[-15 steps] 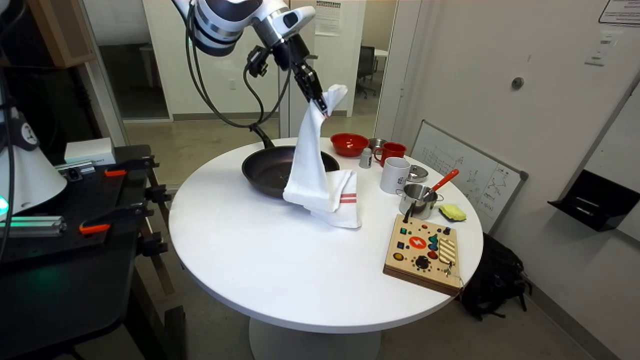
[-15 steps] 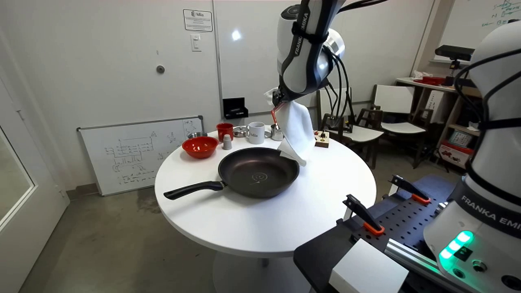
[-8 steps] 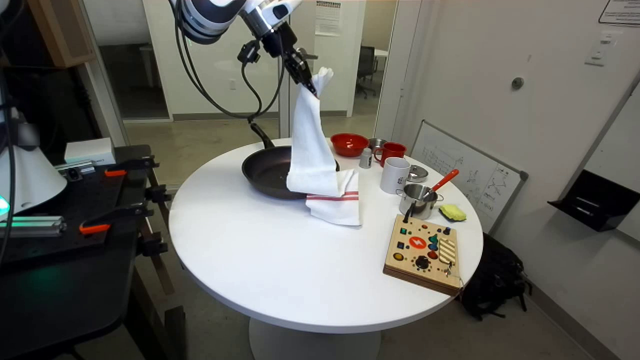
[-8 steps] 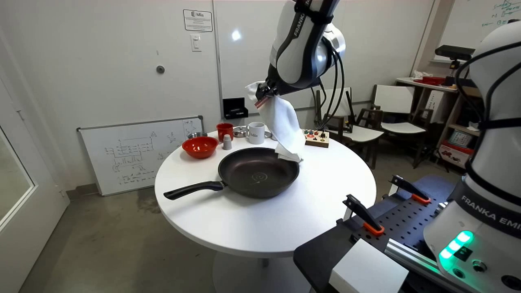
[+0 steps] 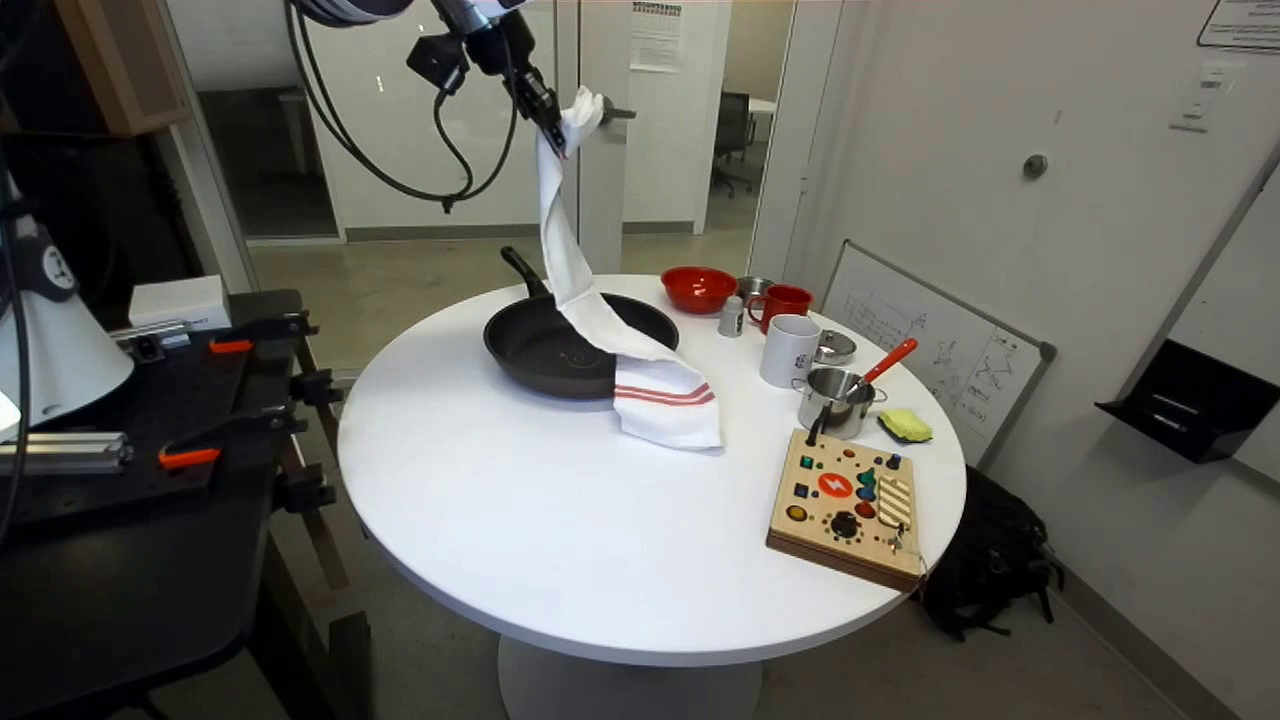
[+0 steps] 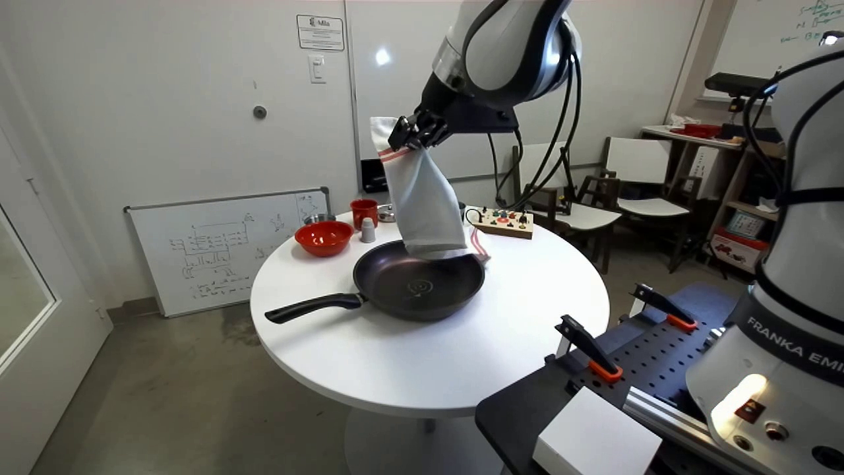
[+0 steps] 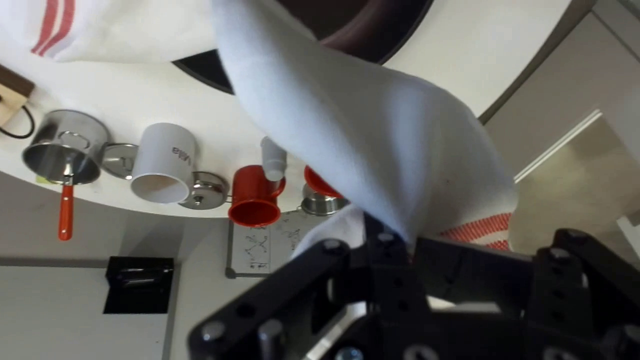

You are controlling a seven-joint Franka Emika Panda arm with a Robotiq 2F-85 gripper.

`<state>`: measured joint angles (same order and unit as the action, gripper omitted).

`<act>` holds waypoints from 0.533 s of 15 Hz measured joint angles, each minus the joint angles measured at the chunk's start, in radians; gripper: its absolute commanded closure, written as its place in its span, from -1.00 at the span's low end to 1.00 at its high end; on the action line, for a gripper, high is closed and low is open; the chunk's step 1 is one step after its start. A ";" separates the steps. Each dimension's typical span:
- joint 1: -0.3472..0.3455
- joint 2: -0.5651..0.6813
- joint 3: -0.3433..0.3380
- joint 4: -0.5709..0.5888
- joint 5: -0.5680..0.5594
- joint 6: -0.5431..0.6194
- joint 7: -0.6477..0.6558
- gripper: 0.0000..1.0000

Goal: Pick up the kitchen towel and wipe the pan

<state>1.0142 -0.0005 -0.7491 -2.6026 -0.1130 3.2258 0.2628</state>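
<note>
Wrist view: tool (image 7: 407,246) pinches the towel (image 7: 367,120); steel pot (image 7: 85,123) holds a red-handled utensil (image 7: 66,210).

the white franka emika base (image 6: 784,389) has a black lettered band (image 6: 791,344) and glowing strip (image 6: 738,401); above the base loop black cables (image 6: 786,181); black fingers (image 7: 392,280) bear silvery screws (image 7: 213,330).

All views share pan (image 6: 417,287) from above; wrist view nearest.
</note>
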 measured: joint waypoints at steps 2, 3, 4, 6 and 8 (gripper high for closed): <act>-0.041 -0.098 0.083 -0.059 0.028 -0.040 -0.026 1.00; 0.005 -0.146 0.054 -0.088 0.059 -0.071 -0.050 1.00; 0.072 -0.189 0.001 -0.117 0.103 -0.099 -0.088 1.00; 0.213 -0.261 -0.149 -0.165 0.189 -0.152 -0.187 1.00; 0.316 -0.300 -0.309 -0.183 0.255 -0.231 -0.263 1.00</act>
<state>1.3306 -0.3005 -1.0577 -2.7858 0.1422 2.9950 -0.0006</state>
